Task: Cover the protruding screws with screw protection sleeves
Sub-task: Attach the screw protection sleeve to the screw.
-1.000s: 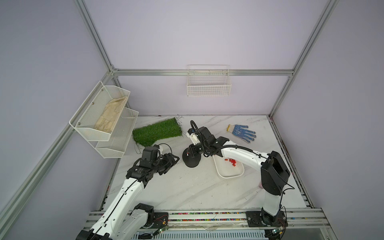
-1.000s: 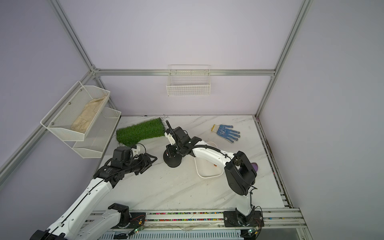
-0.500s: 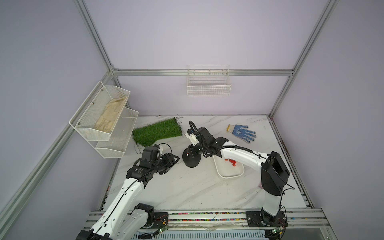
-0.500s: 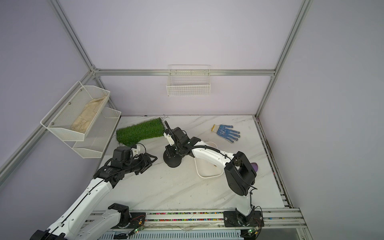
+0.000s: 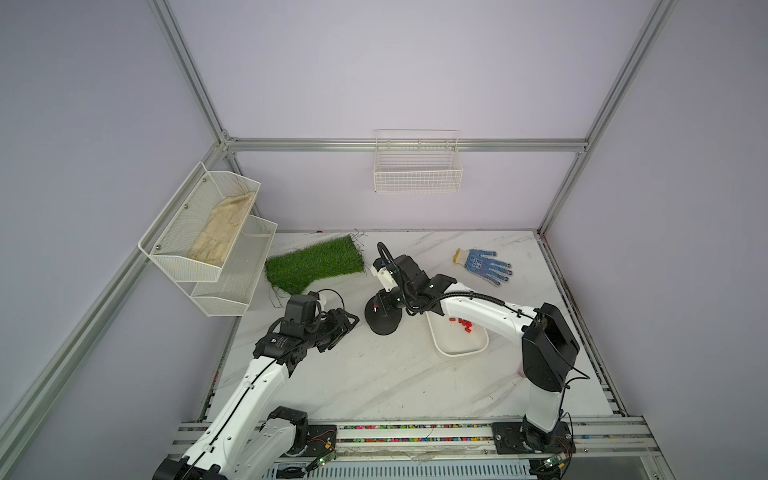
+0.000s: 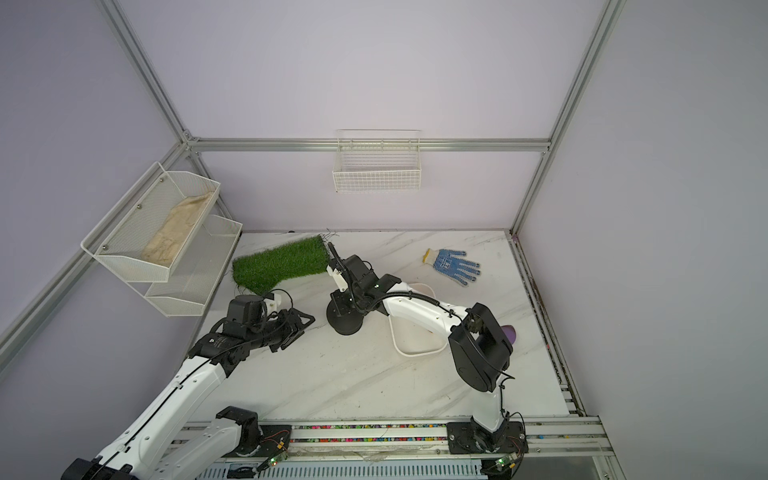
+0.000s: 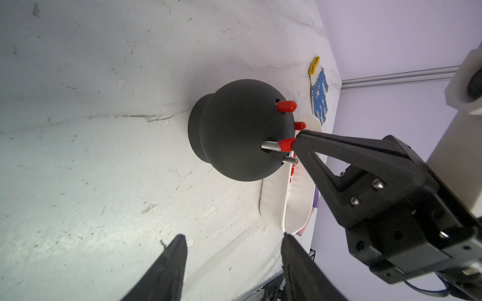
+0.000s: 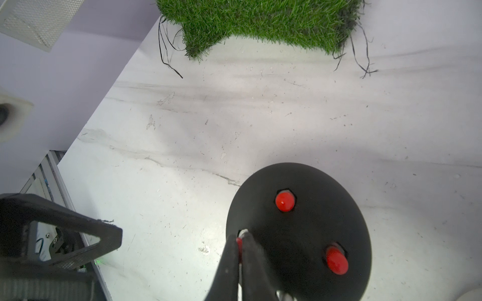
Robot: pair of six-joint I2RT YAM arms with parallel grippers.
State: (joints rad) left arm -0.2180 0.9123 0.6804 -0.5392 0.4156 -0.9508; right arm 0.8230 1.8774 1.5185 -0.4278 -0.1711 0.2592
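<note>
Two sleeves [image 7: 286, 106] seated on black dome [image 7: 234, 130]; right gripper [image 7: 297, 139] pinched tight on third sleeve [image 7: 287, 145], half down its screw [image 7: 271, 145]; fourth screw [image 7: 290, 160] bare; left gripper [image 7: 232, 241] half-open, empty, near dome; spares [image 5: 462, 323] in white tray [image 5: 459, 351]

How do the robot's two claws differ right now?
The right gripper is shut on a red sleeve set partway on a screw; the left gripper is open and empty. The right gripper is above the black dome; the left gripper is off to its side, apart. Both are black, two-fingered.
</note>
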